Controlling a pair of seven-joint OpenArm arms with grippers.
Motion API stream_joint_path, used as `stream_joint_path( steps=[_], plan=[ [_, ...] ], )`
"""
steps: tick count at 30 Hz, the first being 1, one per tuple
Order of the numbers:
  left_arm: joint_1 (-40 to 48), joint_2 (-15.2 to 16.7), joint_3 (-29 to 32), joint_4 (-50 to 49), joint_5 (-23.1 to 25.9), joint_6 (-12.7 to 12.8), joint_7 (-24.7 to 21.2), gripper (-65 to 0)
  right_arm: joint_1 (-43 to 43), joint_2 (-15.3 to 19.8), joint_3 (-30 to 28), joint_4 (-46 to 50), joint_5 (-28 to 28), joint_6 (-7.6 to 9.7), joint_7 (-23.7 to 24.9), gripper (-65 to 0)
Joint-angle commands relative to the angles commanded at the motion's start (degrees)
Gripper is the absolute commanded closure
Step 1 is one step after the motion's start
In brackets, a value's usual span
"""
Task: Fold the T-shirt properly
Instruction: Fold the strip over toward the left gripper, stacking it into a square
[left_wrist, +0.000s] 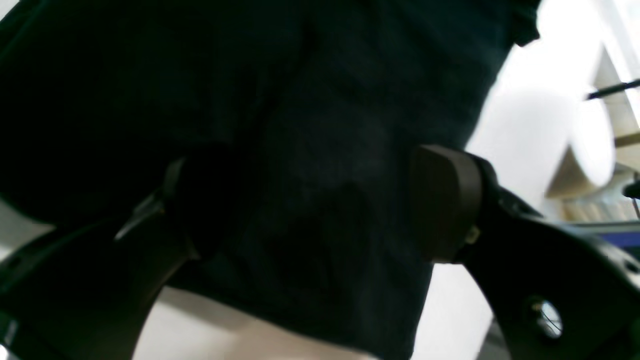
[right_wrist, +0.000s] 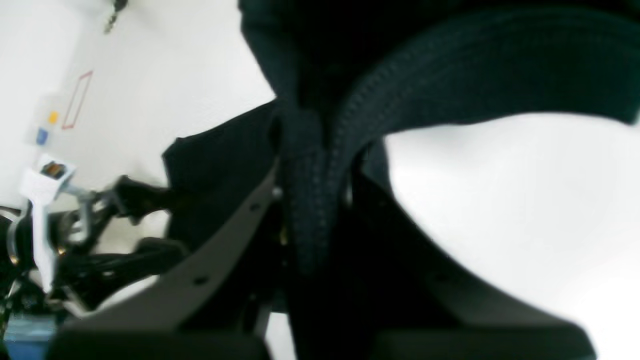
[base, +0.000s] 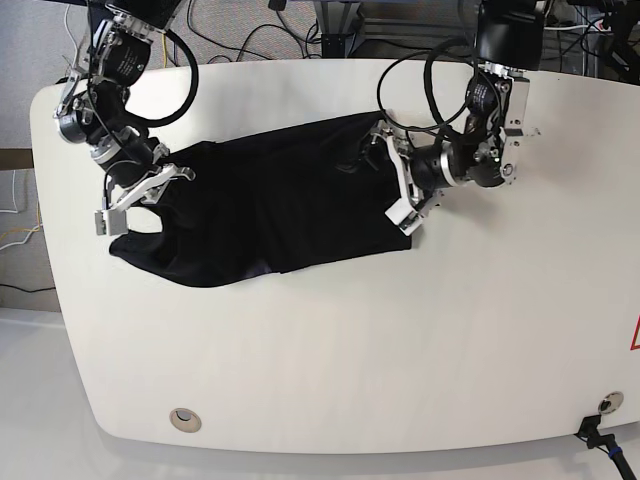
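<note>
A broad white table (base: 330, 350) with rounded corners fills most of the base view, and two small round fittings sit near its front edge — one at the lower left (base: 185, 419), one at the lower right (base: 604, 404). A thin red outline (base: 634, 332) shows at the table's right edge, and in the right wrist view a red outlined rectangle (right_wrist: 77, 100) lies on the white surface with a small yellow spot (right_wrist: 53, 117) and a blue one (right_wrist: 42, 135) just beside it. Beyond the far edge, black cables (base: 262, 35) trail over a grey floor — their ends cannot be made out.
</note>
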Motion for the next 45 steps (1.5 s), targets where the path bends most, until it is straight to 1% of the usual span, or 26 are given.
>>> stream_joint_path(
  steps=[3,5,9,10,11,12,14,17,18,20,21,22,24,26,30,33,35,38,39,41,43,44,45],
  plan=[
    [-1.1,1.0,2.9,-0.4,-0.1,0.0,-0.1,-52.6,-0.2,-2.1,-6.1,0.8,0.0,-0.09,0.0,0.0],
    [-3.3,2.5,3.7,-0.5,0.0,0.0,-0.1,-52.6,-0.2,-3.3,-9.3,0.7,-0.4,-0.09,0.0,0.0],
    [-4.8,2.9,3.7,-2.5,0.0,0.0,-0.1,-52.6,-0.2,-3.8,-14.2,0.7,-0.4,-0.18,0.0,0.0],
    [-5.4,2.9,3.7,-2.5,0.0,0.0,-0.1,-52.6,-0.2,-3.8,-15.0,0.7,-0.3,-0.62,0.0,0.0],
    [-5.9,2.7,3.7,-2.7,0.0,0.0,-0.1,-52.6,-0.2,-3.8,-15.9,0.7,-0.1,-1.67,0.0,0.0],
    [-6.1,2.6,3.6,-2.7,0.0,0.0,-0.1,-52.6,-0.2,-3.8,-17.7,0.7,-0.1,-3.16,0.0,0.0],
    [-6.2,2.5,3.5,-2.7,0.0,0.0,-0.1,-52.6,-0.2,-3.8,-20.7,0.7,-0.2,-5.01,0.1,0.0],
    [-7.6,2.1,3.3,-2.4,-0.1,0.0,0.2,-52.6,0.0,-3.8,-23.5,0.6,-0.4,-7.21,0.3,0.0],
    [-7.7,1.2,3.3,-2.4,-0.4,0.0,0.2,-52.6,0.1,-3.8,-23.7,0.5,-0.4,-7.74,0.3,0.0],
    [-8.6,0.6,3.3,-1.1,-0.4,0.0,0.2,-52.6,0.2,-4.4,-24.1,0.4,-0.4,-7.82,0.4,0.0],
    [-8.8,-0.4,3.1,-0.4,-0.4,0.0,0.2,-52.6,0.2,-4.6,-24.1,0.4,-0.4,-7.82,0.4,0.0],
    [-8.9,-1.5,2.7,0.6,-0.4,0.0,0.2,-52.6,0.2,-4.7,-24.1,0.4,-0.4,-7.82,0.4,-1.8],
    [-8.9,-2.2,1.2,2.7,-0.4,0.0,0.2,-52.6,0.3,-4.7,-24.1,0.4,-0.4,-7.82,0.4,-9.3],
    [-8.9,-3.3,-1.3,5.1,-0.4,0.0,0.4,-52.6,0.3,-4.7,-24.1,0.4,-0.4,-7.82,0.4,-15.1],
    [-8.6,-6.2,-6.5,9.3,-1.1,0.0,0.4,-52.6,0.4,-4.7,-24.3,0.4,-0.5,-7.82,0.3,-22.1],
    [-7.6,-9.5,-8.8,9.2,-4.0,0.0,0.4,-52.6,1.6,-4.7,-28.0,0.4,-0.5,-7.82,0.3,-26.5],
    [-6.4,-11.7,-9.5,9.2,-5.8,0.0,0.4,-52.6,1.9,-4.7,-30.7,0.4,-0.7,-7.82,0.3,-30.7],
    [-3.8,-13.5,-11.4,9.3,-7.5,0.0,0.4,-52.6,2.7,-4.9,-34.8,0.4,-5.5,-7.82,0.3,-37.7],
    [-3.1,-13.7,-12.5,9.3,-7.6,0.0,0.3,-52.6,2.7,-5.0,-36.3,0.4,-6.8,-7.82,0.3,-39.2],
    [-1.3,-13.8,-14.9,9.3,-7.6,0.0,0.3,-52.6,2.8,-5.1,-38.1,0.7,-8.5,-7.82,0.3,-39.7],
    [0.0,-13.8,-16.0,9.4,-7.6,0.0,0.3,-52.6,3.1,-5.0,-37.1,1.0,-10.0,-7.82,0.3,-39.7],
    [0.7,-14.4,-16.0,9.4,-7.6,0.0,0.4,-52.6,3.5,-4.9,-35.9,1.6,-11.0,-7.82,0.3,-39.7],
    [1.5,-14.9,-15.9,9.5,-7.7,0.0,0.4,-52.6,3.6,-3.9,-34.4,2.1,-11.8,-7.56,0.3,-39.7]
  ],
)
